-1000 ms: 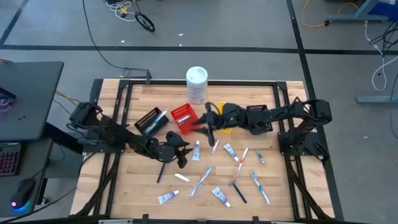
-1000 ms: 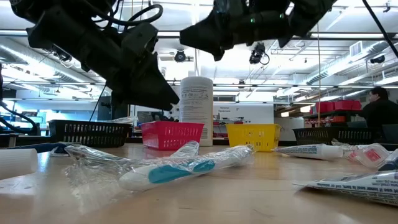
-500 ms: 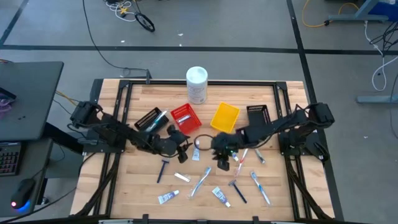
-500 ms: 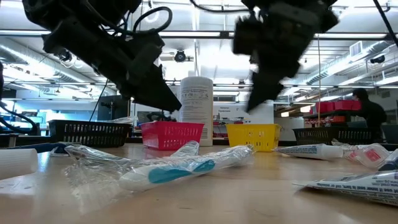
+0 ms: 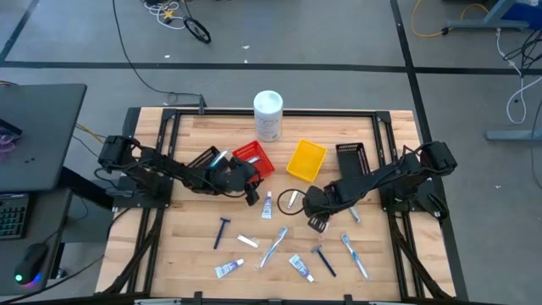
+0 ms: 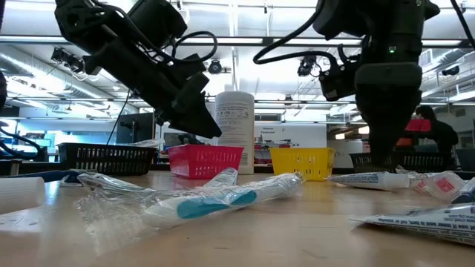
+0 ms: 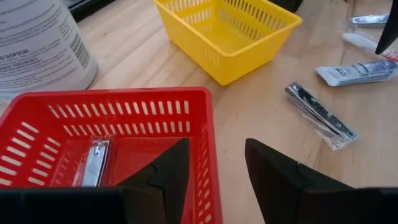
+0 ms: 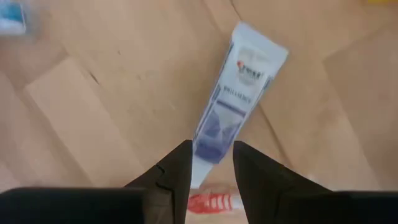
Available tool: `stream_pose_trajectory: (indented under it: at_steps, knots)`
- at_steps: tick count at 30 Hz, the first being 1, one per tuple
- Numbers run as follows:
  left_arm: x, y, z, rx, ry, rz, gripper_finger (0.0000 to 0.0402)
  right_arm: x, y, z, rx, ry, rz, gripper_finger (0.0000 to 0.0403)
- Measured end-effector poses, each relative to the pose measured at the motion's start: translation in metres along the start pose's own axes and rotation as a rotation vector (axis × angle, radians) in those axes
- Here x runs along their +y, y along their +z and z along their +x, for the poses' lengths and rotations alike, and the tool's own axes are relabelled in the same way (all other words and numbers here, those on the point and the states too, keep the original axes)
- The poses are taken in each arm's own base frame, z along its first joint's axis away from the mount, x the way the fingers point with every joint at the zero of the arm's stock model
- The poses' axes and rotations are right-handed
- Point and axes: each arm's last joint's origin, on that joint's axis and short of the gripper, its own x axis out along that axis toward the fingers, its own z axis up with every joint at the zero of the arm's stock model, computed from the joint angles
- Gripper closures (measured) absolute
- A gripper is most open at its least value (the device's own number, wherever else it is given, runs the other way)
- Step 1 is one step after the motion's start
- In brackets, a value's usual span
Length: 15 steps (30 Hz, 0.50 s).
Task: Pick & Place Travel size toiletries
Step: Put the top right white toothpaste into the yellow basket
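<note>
Travel size toiletries lie scattered on the wooden table: a toothpaste tube (image 5: 268, 206), a silvery item (image 5: 290, 199), a dark razor (image 5: 222, 230) and a toothbrush (image 5: 273, 247). My left gripper (image 7: 214, 168) is open above the near right corner of the red bin (image 7: 124, 124), where a nail clipper (image 7: 93, 165) lies. My right gripper (image 8: 211, 165) is open and points straight down over a white-blue toothpaste tube (image 8: 236, 106) lying flat on the table. The tube's narrow end shows between its fingers. Neither gripper holds anything.
A yellow bin (image 5: 306, 159), two black bins (image 5: 206, 163) (image 5: 350, 155) and a tall white canister (image 5: 268, 114) stand toward the far edge. More tubes, a razor (image 5: 323, 258) and a toothbrush (image 5: 354, 254) lie near the front edge. A wrapped toothbrush (image 6: 215, 200) lies close to the low camera.
My left gripper has swung toward the far edge, up to the red bin. My right gripper has left the bins, gone toward the near edge and the right, sunk lower and tipped from nearly level to pointing straight down over the toiletries.
</note>
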Motion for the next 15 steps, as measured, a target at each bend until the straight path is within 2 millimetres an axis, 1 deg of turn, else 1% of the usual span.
stream_pose_trajectory:
  at_steps: [2, 8, 12, 15]
  knots:
    - [0.0020, 0.0006, 0.0012, 0.004, -0.004, -0.003, 0.0237, -0.0014, 0.0015, 0.0002, 0.002, 0.004, -0.029, 0.0270]
    - [0.0043, 0.0014, 0.0024, 0.005, 0.001, 0.060, 0.0237, -0.0054, 0.0050, 0.0006, 0.016, 0.014, -0.011, 0.0239]
    - [0.0043, 0.0014, 0.0024, 0.005, 0.001, 0.088, 0.0237, -0.0046, 0.0063, 0.0006, 0.022, 0.040, 0.087, 0.0217]
    - [0.0043, 0.0014, 0.0024, 0.005, 0.001, 0.087, 0.0237, -0.0059, 0.0034, 0.0034, 0.030, 0.031, 0.171, 0.0209]
